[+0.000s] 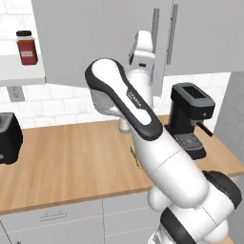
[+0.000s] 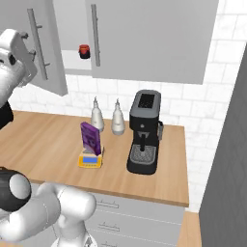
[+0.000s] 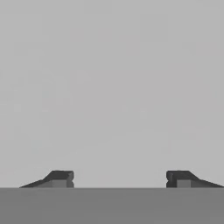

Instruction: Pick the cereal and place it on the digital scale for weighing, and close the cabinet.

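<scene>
Fingertips (image 3: 59, 178) of the gripper (image 3: 118, 179) stand wide apart in the hand view, holding nothing, with a plain light grey surface straight ahead that is probably the cabinet door. From the right base view, the cereal (image 2: 90, 138), one small purple box, stands upright and slightly tilted on the one yellow-orange digital scale (image 2: 90, 160) on the wooden counter (image 2: 43, 144), so that half of the job looks done. Just behind it stand two pale bottles (image 2: 97, 117), and beside it one black coffee machine (image 2: 143, 133). Above, the cabinet (image 2: 154, 38) has one door (image 2: 36, 43) swung open on the left, its long bar handle (image 2: 37, 42) facing the arm's white hand (image 2: 14, 58), while one small red jar (image 2: 84, 51) sits on the shelf inside. The left base view shows another red jar (image 1: 26, 47) on an open shelf at the far left and the hand (image 1: 142, 55) raised near the two vertical handles. The open door is likely stiff, smooth and light on its hinges; the flat outer face near the handle edge seems the best place to push, though a glancing contact could slide off. The cereal box looks light and easily toppled, so it is best left untouched.
</scene>
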